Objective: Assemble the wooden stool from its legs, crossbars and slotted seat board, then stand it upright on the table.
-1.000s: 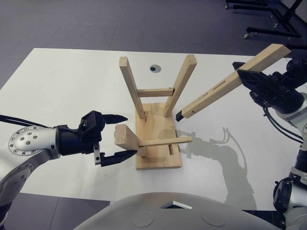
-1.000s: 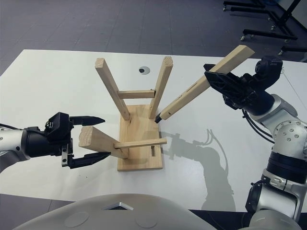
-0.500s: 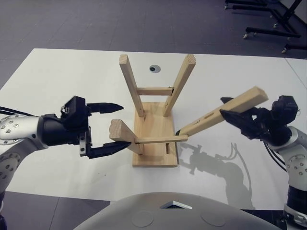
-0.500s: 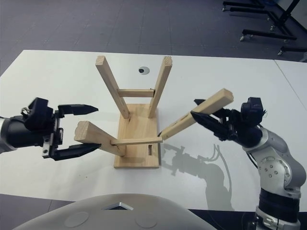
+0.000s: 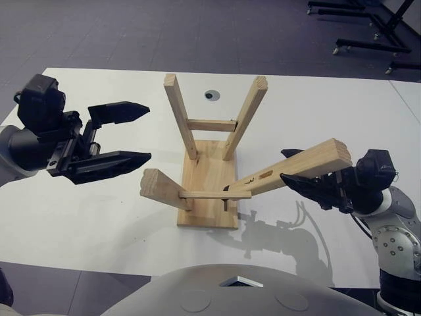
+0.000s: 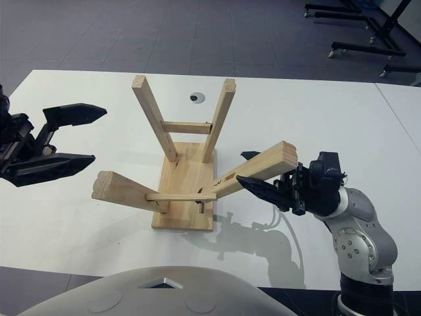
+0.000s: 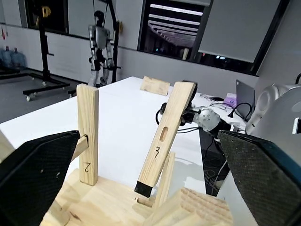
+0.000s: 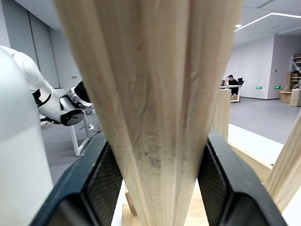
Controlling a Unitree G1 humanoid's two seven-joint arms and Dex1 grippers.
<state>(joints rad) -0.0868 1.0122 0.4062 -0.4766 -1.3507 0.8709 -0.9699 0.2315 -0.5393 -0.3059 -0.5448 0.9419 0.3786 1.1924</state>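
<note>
The left gripper (image 5: 148, 130) is held wide open and empty, clear of the leaning leg (image 5: 158, 186). The seat board (image 5: 205, 164) is laid flat on the table (image 5: 99, 210) (slots up, so legs are fitted inverted). The fourth leg (image 5: 312, 160) is clamped by the right gripper (image 5: 284, 164), angled down, apparently to meet the crossbar (image 5: 210, 195).

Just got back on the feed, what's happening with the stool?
The right gripper holds the fourth leg, its lower end at the seat board by the near crossbar. The left gripper hangs open off to the left, apart from the tilted third leg. The two upright legs stand at the board's far end.
</note>
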